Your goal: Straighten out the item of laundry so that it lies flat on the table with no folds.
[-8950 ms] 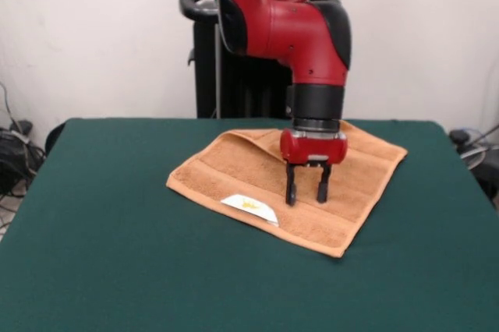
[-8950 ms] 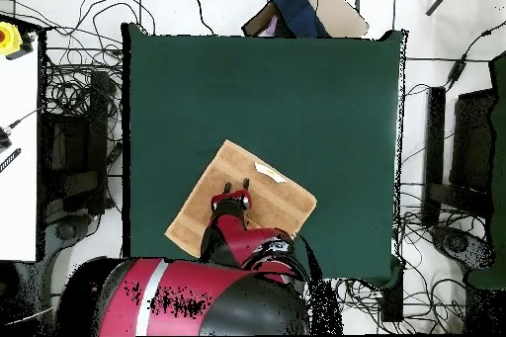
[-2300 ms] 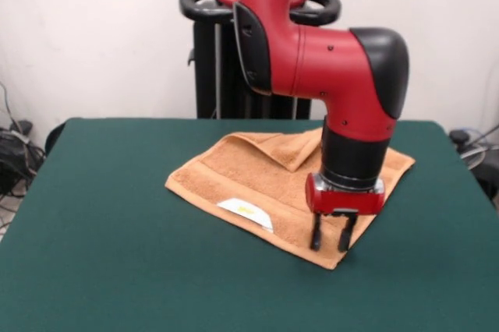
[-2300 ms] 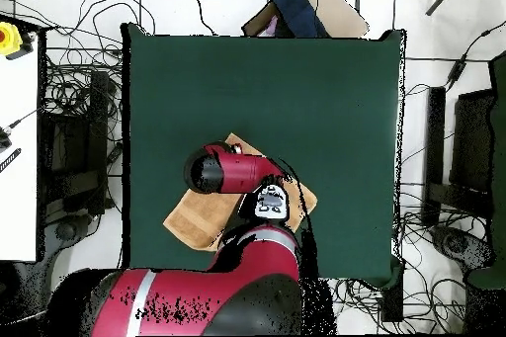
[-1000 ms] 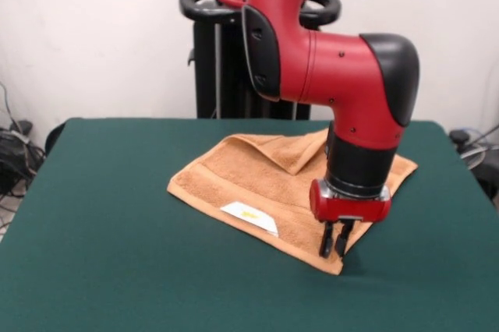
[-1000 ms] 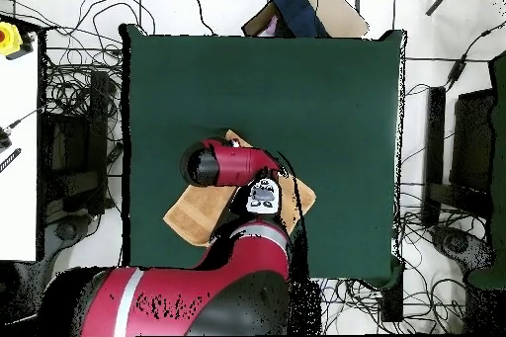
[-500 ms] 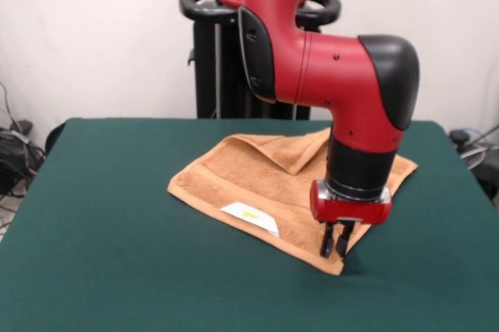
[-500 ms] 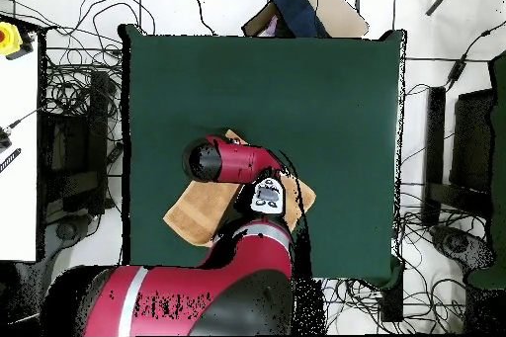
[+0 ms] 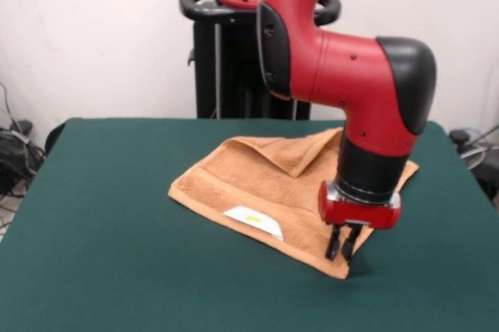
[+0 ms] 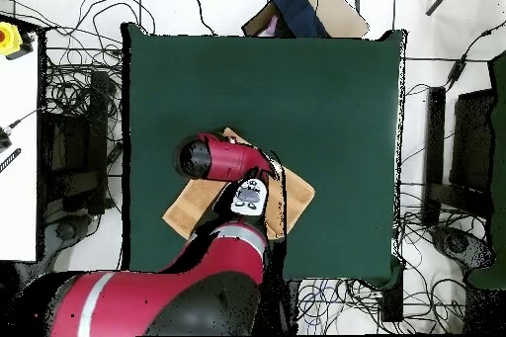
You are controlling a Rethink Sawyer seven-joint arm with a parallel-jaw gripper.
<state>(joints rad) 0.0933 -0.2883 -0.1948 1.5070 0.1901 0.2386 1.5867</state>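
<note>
Towel lying mid-table, white tag facing up, 1 flap folded over at far side. Gripper pinching towel's near corner, jaws nearly closed on cloth. Best bet: keeping grip low, dragging corner outward, away from fold, slowly. Containers: none showing.

table open all round, arm over towel

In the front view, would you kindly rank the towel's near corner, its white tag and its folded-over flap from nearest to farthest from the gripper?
From the gripper:
1. Towel's near corner, just below the fingertips.
2. White tag, to the picture's left, along the near edge.
3. Folded-over flap, up at the towel's far side.
</note>
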